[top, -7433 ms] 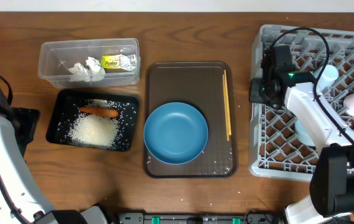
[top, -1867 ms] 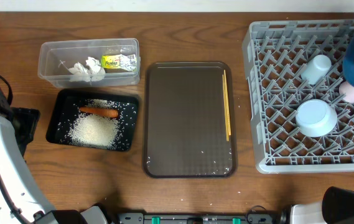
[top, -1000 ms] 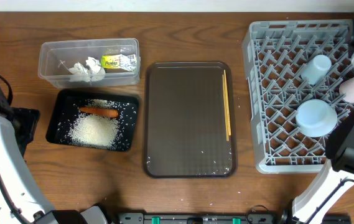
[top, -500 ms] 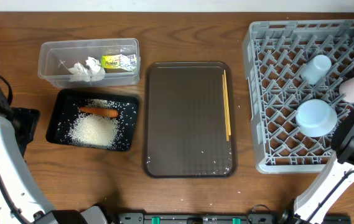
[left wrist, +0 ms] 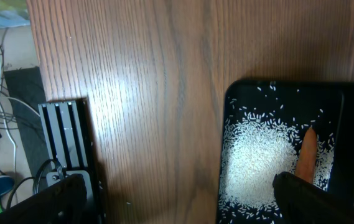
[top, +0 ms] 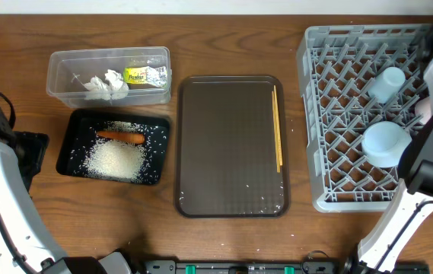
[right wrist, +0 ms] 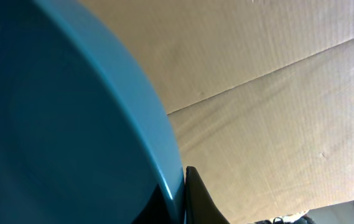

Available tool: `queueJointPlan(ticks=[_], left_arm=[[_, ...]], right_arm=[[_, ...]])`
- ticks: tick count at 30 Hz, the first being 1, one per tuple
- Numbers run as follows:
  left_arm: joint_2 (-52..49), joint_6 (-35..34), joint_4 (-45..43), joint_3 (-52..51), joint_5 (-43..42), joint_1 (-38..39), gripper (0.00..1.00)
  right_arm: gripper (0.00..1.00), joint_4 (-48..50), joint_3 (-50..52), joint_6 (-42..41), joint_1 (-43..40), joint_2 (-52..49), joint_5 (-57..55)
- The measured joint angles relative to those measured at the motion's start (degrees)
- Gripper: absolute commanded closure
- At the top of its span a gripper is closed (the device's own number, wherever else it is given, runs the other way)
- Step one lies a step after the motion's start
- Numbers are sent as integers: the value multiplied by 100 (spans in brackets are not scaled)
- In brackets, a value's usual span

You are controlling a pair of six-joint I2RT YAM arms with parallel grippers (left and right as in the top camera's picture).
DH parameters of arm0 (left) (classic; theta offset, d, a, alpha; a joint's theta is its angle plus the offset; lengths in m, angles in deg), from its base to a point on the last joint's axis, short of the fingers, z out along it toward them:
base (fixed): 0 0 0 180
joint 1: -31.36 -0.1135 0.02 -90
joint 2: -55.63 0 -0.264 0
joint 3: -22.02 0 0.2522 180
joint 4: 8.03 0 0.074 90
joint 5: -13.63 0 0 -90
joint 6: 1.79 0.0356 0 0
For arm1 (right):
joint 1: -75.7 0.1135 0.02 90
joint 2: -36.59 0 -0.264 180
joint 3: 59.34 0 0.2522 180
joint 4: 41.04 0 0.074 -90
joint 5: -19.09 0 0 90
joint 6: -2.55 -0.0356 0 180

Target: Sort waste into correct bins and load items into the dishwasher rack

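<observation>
left gripper wide, empty, unmoved | black tray with rice and carrot just ahead of its right finger | brown tray now holds only chopsticks | right gripper clamps large blue dish by its rim, dish filling its left side

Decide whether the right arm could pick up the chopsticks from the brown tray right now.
Probably not yet. The right gripper is clamped on the blue dish, so it is occupied. The chopsticks lie uncovered on the brown tray, so nothing else seems to block them.
</observation>
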Motion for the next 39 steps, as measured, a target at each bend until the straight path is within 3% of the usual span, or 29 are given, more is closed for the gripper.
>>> queueJointPlan(ticks=[3, 6, 11, 16, 26, 31, 39], left_arm=[[0, 0, 0, 0, 0, 0, 2], [0, 2, 0, 0, 0, 0, 2], [0, 0, 0, 0, 2, 0, 2], [0, 0, 0, 0, 0, 0, 2], [0, 2, 0, 0, 0, 0, 2], [0, 0, 0, 0, 0, 0, 2], [0, 0, 0, 0, 0, 0, 2]], right_arm=[[83, -140, 0, -42, 212, -20, -13], [49, -422, 0, -214, 522, -87, 52], [25, -1113, 7, -715, 1056, -188, 120], [18, -1663, 9, -1191, 1399, -188, 184], [7, -4380, -166, -2855, 1812, -188, 1493], [5, -5770, -1263, -3768, 1862, -186, 3176], [1, -6708, -3254, -4597, 1869, 179, 5869]])
